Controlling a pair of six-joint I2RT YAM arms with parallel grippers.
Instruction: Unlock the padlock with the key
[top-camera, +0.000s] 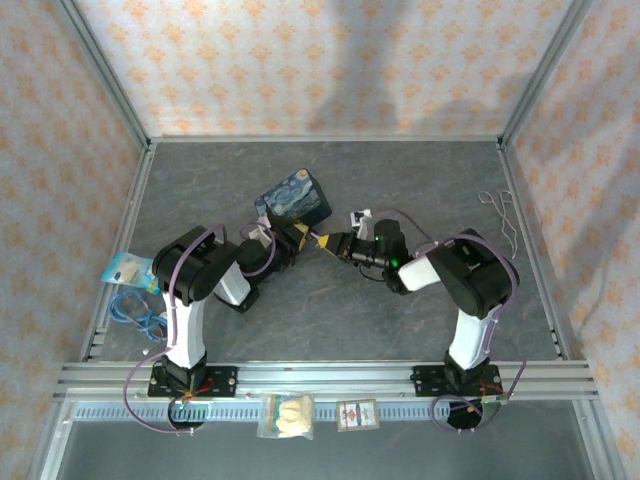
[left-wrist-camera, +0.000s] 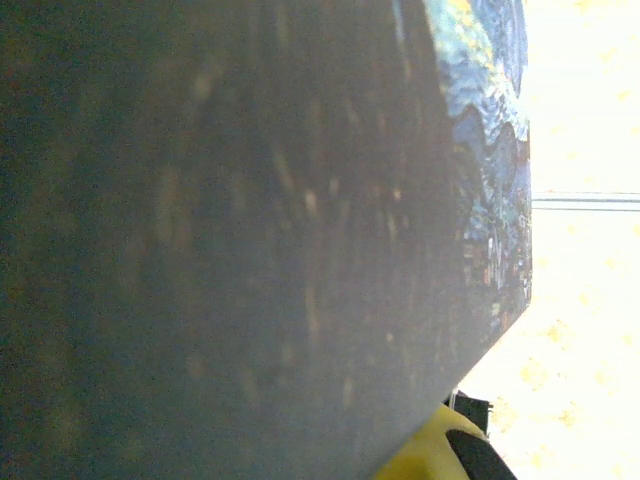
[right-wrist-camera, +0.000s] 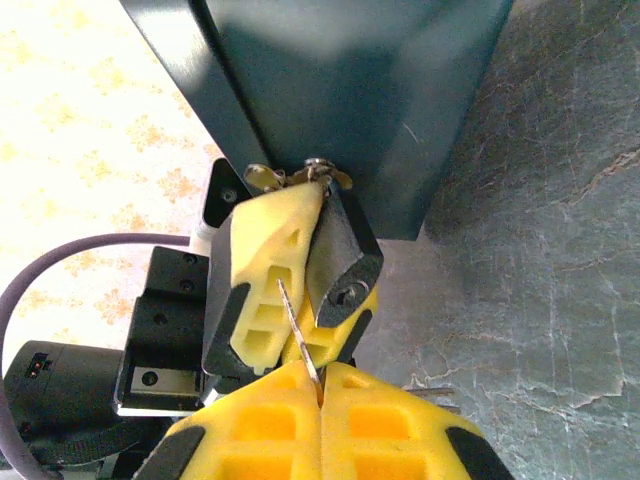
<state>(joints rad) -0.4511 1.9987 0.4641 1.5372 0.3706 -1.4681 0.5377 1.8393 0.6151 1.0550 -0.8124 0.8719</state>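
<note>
The padlock (right-wrist-camera: 342, 262), small with a dark body, hangs from a hasp on the front of the dark blue painted box (top-camera: 293, 197). My left gripper (top-camera: 296, 238) is shut on the padlock, its yellow fingers (right-wrist-camera: 262, 285) on either side of the body. The keyhole (right-wrist-camera: 346, 295) faces my right gripper (right-wrist-camera: 320, 378), which is shut on the thin silver key (right-wrist-camera: 297, 335). The key's tip stands just left of the keyhole, outside it, in front of a left finger. In the top view the right gripper (top-camera: 327, 243) meets the left one below the box.
The box's blurred side (left-wrist-camera: 250, 250) sits close against the left wrist camera, with its painted face (left-wrist-camera: 490, 150) at the right. Bent wire loops (top-camera: 505, 215) lie far right. A blue cable and card (top-camera: 130, 275) lie far left. Two packets (top-camera: 287, 414) rest on the front rail.
</note>
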